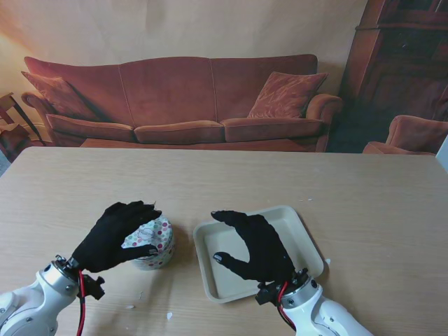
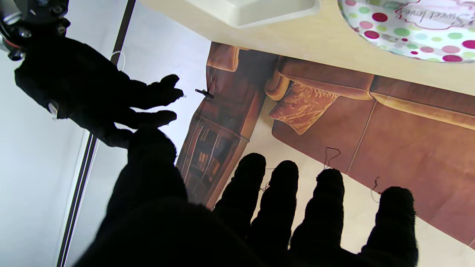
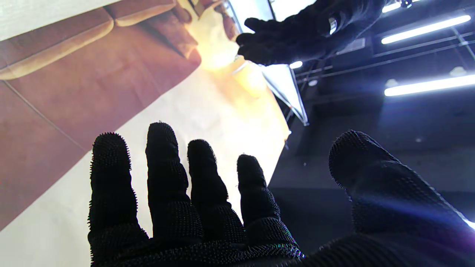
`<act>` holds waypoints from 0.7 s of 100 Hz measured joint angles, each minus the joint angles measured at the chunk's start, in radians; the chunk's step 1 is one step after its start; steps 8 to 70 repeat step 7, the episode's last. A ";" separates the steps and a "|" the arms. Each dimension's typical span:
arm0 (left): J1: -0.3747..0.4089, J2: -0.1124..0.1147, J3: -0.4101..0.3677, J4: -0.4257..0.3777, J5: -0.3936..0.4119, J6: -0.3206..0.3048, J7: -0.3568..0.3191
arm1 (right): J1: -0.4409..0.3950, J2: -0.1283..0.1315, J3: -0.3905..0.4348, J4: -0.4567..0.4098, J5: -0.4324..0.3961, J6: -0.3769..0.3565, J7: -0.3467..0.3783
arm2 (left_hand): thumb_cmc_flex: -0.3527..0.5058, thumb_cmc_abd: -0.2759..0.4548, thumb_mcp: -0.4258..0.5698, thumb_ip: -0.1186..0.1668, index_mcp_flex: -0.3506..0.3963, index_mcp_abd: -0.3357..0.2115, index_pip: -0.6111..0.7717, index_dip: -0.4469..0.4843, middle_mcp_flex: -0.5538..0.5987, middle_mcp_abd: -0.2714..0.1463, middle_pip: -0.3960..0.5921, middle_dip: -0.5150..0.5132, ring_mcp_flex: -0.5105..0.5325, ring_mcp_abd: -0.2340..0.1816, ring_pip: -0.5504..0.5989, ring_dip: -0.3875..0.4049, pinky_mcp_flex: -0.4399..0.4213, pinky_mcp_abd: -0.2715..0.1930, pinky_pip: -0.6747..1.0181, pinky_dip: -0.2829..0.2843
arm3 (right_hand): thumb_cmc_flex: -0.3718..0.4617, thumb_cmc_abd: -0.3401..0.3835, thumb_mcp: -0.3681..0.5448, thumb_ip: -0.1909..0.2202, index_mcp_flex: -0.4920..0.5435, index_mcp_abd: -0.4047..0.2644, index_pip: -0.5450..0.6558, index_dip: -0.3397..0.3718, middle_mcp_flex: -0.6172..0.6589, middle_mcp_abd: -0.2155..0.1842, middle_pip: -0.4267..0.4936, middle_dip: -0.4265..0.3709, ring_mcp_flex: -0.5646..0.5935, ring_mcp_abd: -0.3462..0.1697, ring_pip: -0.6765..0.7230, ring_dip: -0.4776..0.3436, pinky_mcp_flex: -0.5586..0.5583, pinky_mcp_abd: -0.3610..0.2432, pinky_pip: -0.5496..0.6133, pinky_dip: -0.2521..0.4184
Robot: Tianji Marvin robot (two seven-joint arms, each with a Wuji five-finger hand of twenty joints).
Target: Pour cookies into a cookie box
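A round polka-dot cookie box [image 1: 155, 244] stands on the table at the left; its dotted lid [image 2: 412, 27] shows in the left wrist view. My black-gloved left hand [image 1: 112, 237] hovers over its near-left side, fingers spread and holding nothing. A shallow cream tray [image 1: 297, 226] lies to the right of the box, and its rim [image 2: 259, 13] shows in the left wrist view. My right hand [image 1: 255, 246] floats above the tray with fingers apart [image 3: 167, 178] and nothing in it. I cannot make out any cookies.
The wooden table [image 1: 231, 182] stretches far ahead. A few white crumbs [image 1: 169, 316] lie near the front edge. Behind the table hangs a backdrop picturing a red sofa [image 1: 182, 105] and a dark cabinet [image 1: 399, 70].
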 measured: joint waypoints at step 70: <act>0.001 -0.002 0.000 -0.002 -0.018 -0.001 0.002 | -0.002 0.000 0.000 0.000 0.000 0.000 0.003 | 0.000 0.000 0.000 0.000 0.000 0.000 0.000 0.000 0.000 0.000 0.000 0.000 0.000 0.000 0.000 0.000 0.000 0.000 0.000 -0.001 | 0.000 0.000 0.000 0.000 0.000 0.000 0.000 0.000 0.001 0.000 0.000 0.000 0.000 -0.002 0.000 0.000 0.003 0.000 0.000 0.001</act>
